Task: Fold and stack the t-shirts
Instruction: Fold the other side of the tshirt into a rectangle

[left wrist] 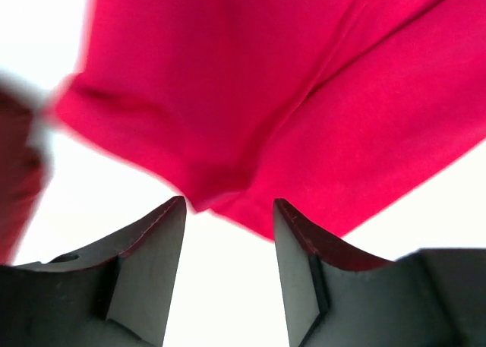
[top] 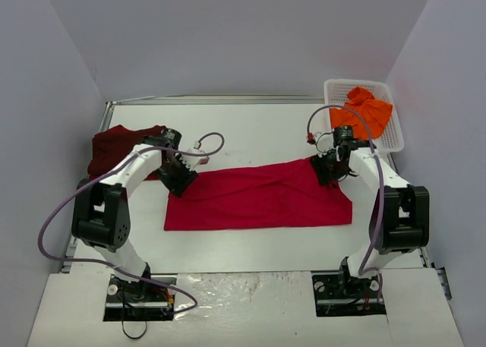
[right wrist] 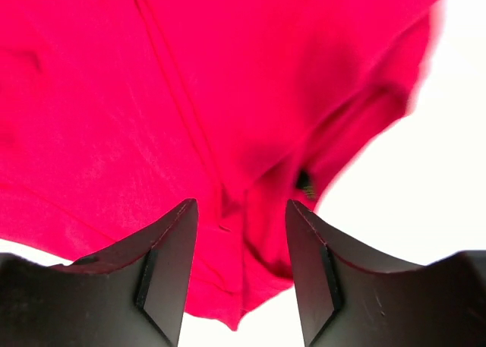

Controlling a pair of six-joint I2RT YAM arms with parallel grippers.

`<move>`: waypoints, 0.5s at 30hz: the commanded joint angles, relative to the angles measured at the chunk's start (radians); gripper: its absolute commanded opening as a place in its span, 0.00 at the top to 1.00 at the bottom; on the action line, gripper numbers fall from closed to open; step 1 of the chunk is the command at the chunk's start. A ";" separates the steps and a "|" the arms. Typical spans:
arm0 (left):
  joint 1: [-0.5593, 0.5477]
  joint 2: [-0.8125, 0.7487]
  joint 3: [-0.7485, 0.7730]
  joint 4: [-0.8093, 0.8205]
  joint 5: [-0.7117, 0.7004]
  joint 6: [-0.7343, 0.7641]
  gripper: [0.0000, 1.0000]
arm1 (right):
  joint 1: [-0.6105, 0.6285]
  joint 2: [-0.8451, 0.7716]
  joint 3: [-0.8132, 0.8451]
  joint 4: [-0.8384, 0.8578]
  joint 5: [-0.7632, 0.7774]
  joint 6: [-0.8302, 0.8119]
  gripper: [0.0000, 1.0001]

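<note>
Red t-shirt (top: pixel 258 199) spread flat mid-table, a half-open gripper at each far corner.

The white table (top: pixel 250 130) carries the red t-shirt laid out wide between the two robot bases. The dark maroon t-shirt (top: pixel 114 146) lies bunched at the far left. The orange t-shirt (top: pixel 363 111) sits crumpled in the white basket (top: pixel 395 142) at the far right. The left gripper (left wrist: pixel 228 206) stands at the red shirt's far left corner, jaws apart, nothing between them. The right gripper (right wrist: pixel 241 206) hangs over the far right corner, jaws likewise apart, with cloth lying loose beneath.
</note>
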 commanded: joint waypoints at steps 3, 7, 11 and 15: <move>-0.003 -0.164 0.172 -0.125 -0.041 0.022 0.50 | -0.005 -0.099 0.169 -0.098 -0.032 -0.018 0.52; 0.012 -0.211 0.220 -0.125 -0.063 -0.035 0.49 | -0.003 -0.051 0.241 -0.099 -0.091 -0.013 0.49; 0.013 -0.220 0.214 -0.119 -0.121 -0.078 0.49 | -0.001 0.015 0.263 -0.099 -0.145 -0.032 0.49; 0.018 -0.234 0.207 -0.128 -0.173 -0.089 0.49 | 0.002 0.124 0.307 -0.116 -0.210 -0.053 0.52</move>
